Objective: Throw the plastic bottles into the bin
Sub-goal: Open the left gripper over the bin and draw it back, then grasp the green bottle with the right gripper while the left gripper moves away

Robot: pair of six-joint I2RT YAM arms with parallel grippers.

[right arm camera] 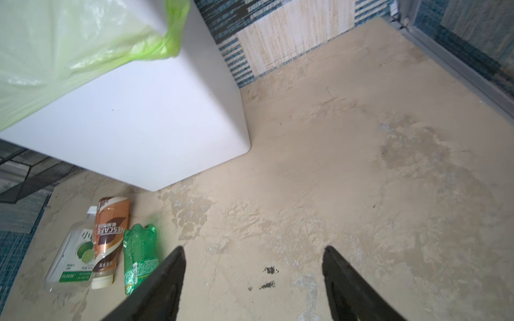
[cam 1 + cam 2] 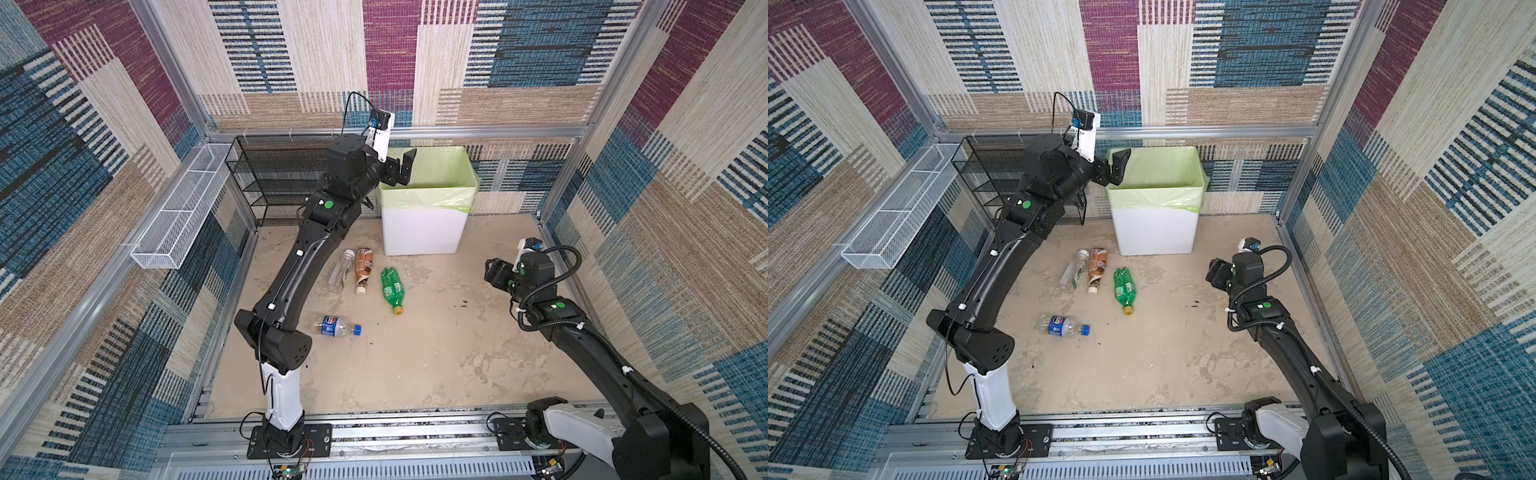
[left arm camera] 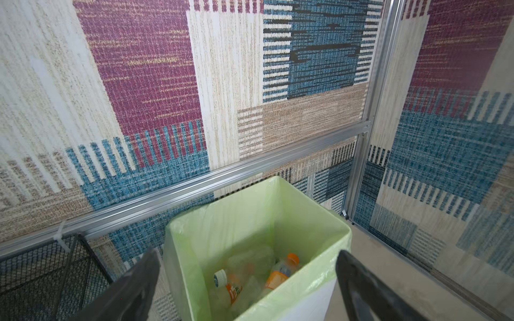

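Four bottles [image 2: 363,270] lie on the floor [image 2: 457,353] near 10 o'clock; others, too blurred to count, sit in the bin [image 2: 424,194] at 12. Left claw [image 3: 249,251] hangs spread, empty, over it: drop looks done. Right claw [image 1: 253,248], spread and empty at 3 o'clock, should next reach the green bottle [image 2: 392,289].

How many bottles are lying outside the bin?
4: clear bottle, brown bottle and green bottle side by side before the bin; blue-capped bottle beside the left arm, which may hide more.
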